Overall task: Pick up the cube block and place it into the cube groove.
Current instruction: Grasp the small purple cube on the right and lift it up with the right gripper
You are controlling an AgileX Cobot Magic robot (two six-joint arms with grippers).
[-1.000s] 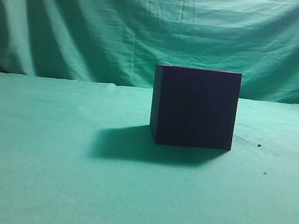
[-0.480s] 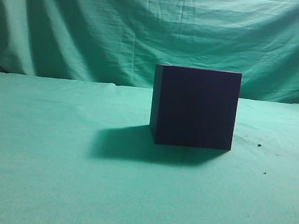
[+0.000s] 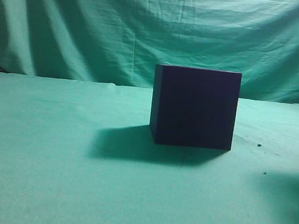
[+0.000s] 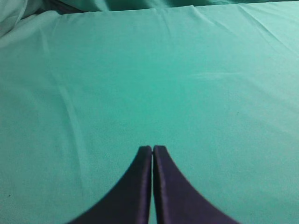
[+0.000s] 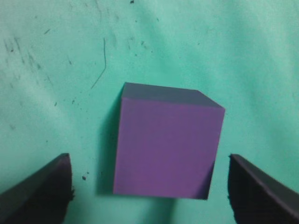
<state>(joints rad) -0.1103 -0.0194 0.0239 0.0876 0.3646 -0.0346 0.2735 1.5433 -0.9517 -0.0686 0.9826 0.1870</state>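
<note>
Looking along the surface (image 3: 50, 187) in the exterior view: saw only the box (image 3: 195, 107) standing upright near the middle, its groove hidden on top. Saw a sliver of arm at the top right corner and a fresh shadow at lower right; no block visible there. Judged the block well off to the right, outside that picture.

Turning to the left wrist view: found the left fingers (image 4: 153, 148) pressed together, clenched on nothing, above bare green cloth. No part in the pick, by the look of it.

Turning to the right wrist view: found the block (image 5: 166, 147) resting on the cloth, between the right fingers (image 5: 149, 179), spread wide and released, apart from both its sides. Noted the block slightly turned against the finger line. Judged the risks as these: closing off-square could twist or push the block away; a shallow grip could let it slip; carried askew, could catch the groove's rim instead of dropping in.
</note>
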